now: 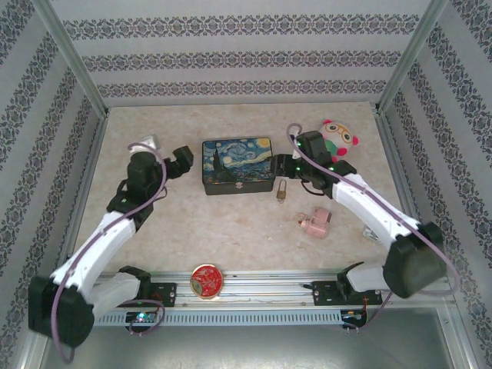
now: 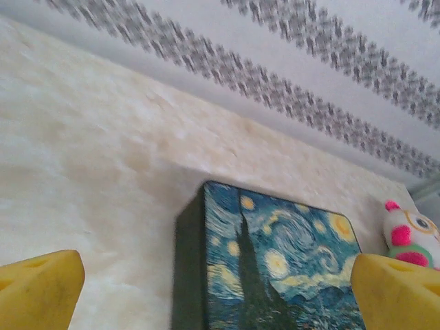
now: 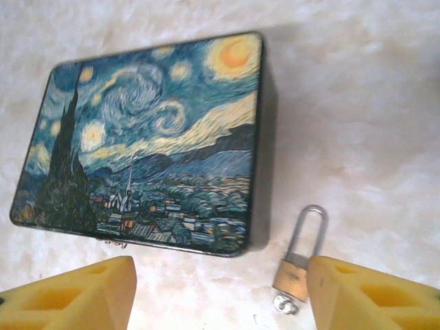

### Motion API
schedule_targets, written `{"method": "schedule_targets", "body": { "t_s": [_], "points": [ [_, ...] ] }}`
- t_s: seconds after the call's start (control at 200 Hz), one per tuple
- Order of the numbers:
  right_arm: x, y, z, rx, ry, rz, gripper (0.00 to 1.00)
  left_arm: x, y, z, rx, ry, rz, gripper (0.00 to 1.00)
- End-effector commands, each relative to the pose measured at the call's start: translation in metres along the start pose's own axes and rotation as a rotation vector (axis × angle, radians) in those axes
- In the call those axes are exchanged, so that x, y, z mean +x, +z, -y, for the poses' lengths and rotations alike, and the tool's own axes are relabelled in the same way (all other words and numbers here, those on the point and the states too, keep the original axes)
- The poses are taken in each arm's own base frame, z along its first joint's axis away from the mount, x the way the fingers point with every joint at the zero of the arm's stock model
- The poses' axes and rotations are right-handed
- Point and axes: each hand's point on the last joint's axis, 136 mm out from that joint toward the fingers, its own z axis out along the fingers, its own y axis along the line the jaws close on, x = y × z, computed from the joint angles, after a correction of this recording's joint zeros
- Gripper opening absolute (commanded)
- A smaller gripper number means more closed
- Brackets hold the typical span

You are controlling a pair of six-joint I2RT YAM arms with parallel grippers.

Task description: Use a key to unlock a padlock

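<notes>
The small brass padlock (image 1: 283, 192) (image 3: 294, 271) lies flat on the beige table, just off the Starry Night box's (image 1: 237, 164) (image 3: 148, 137) front right corner. Its silvery shackle (image 3: 307, 230) points toward the back. A tiny shiny metal piece (image 3: 287, 303) touches the padlock's bottom end; I cannot tell whether it is the key. My right gripper (image 1: 294, 171) (image 3: 220, 302) hovers open above the padlock, whose body is beside the right yellow finger (image 3: 371, 295). My left gripper (image 1: 184, 158) (image 2: 216, 295) is open at the box's left end, holding nothing.
An owl plush toy (image 1: 336, 140) (image 2: 409, 237) sits at the back right. A pink blocky object (image 1: 315, 222) lies in front of the padlock. A red round tin (image 1: 207, 280) rests by the front rail. Patterned walls enclose the table on three sides.
</notes>
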Motion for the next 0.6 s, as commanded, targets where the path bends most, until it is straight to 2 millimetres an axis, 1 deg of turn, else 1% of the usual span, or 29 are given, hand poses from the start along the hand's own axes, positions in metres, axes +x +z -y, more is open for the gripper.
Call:
{"method": "schedule_targets", "body": {
  "t_s": [0.0,0.08,0.095,0.115,0.13,0.215,0.345,0.45,0.595],
  "points": [
    [-0.003,-0.026,0.029,0.094,0.006,0.084,0.73,-0.003,-0.032,-0.053,-0.237,0.132,0.072,0.99],
    [-0.005,-0.046,0.045,0.135,0.016,0.150,0.84,-0.013,-0.053,-0.070,-0.312,0.167,0.158,0.99],
    [-0.005,-0.049,0.047,0.140,0.018,0.161,0.88,-0.014,-0.057,-0.073,-0.326,0.171,0.173,0.99],
    [-0.004,-0.053,0.050,0.147,0.018,0.174,0.97,-0.016,-0.062,-0.076,-0.341,0.175,0.192,0.99],
    [-0.004,-0.055,0.052,0.149,0.019,0.186,0.98,-0.016,-0.064,-0.079,-0.352,0.182,0.201,0.99],
    [-0.002,-0.067,0.058,0.160,0.004,0.225,0.98,-0.018,-0.074,-0.089,-0.388,0.213,0.254,0.99],
    [-0.001,-0.082,0.070,0.214,-0.010,0.303,0.98,-0.017,-0.080,-0.104,-0.461,0.253,0.305,0.99],
    [-0.001,-0.091,0.085,0.271,0.005,0.368,0.98,-0.015,-0.077,-0.111,-0.495,0.296,0.347,0.99],
    [0.000,-0.094,0.103,0.316,0.054,0.405,0.98,-0.011,-0.070,-0.112,-0.476,0.342,0.416,0.99]
  ]
}}
